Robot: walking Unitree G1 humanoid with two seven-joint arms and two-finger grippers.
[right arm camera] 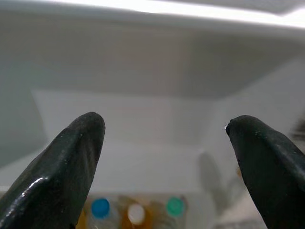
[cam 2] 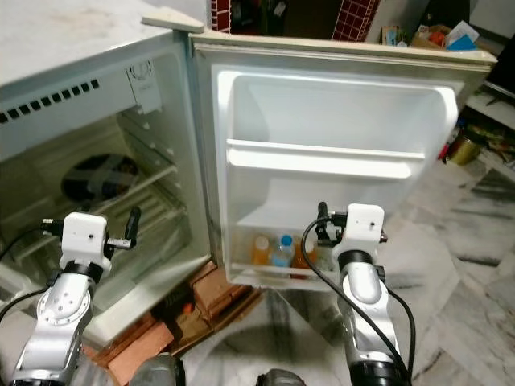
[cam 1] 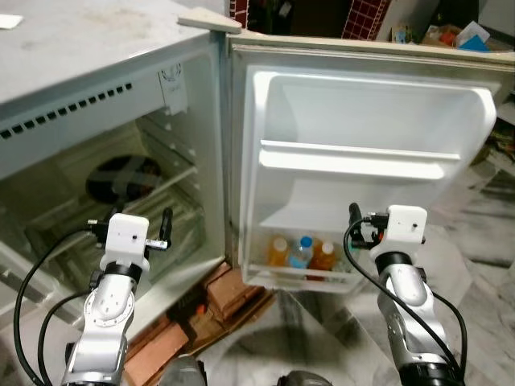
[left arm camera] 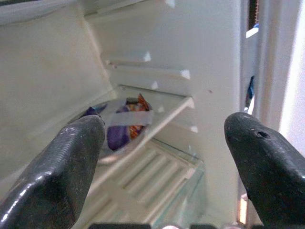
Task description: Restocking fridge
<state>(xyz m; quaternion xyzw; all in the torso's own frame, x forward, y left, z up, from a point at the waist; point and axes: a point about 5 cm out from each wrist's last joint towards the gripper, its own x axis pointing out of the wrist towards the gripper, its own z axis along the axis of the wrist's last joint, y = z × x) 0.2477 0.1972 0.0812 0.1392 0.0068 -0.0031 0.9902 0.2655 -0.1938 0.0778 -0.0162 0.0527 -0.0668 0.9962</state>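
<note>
Both claws are spread wide and holding nothing. The left claw [left arm camera: 162, 157] hangs in the mouth of the open fridge [cam 1: 96, 121], aimed at a purple and orange packet [left arm camera: 125, 125] lying in a round dish on the clear glass shelf [left arm camera: 157, 119]. The right claw [right arm camera: 164, 157] faces the open door [cam 1: 370, 145], glossy white moulded plastic. At 6 o'clock in the door, the bottom rack [cam 1: 302, 277] holds the bottles [cam 1: 302, 253]: round caps, one blue, one white, one green, orange drink inside two.
</note>
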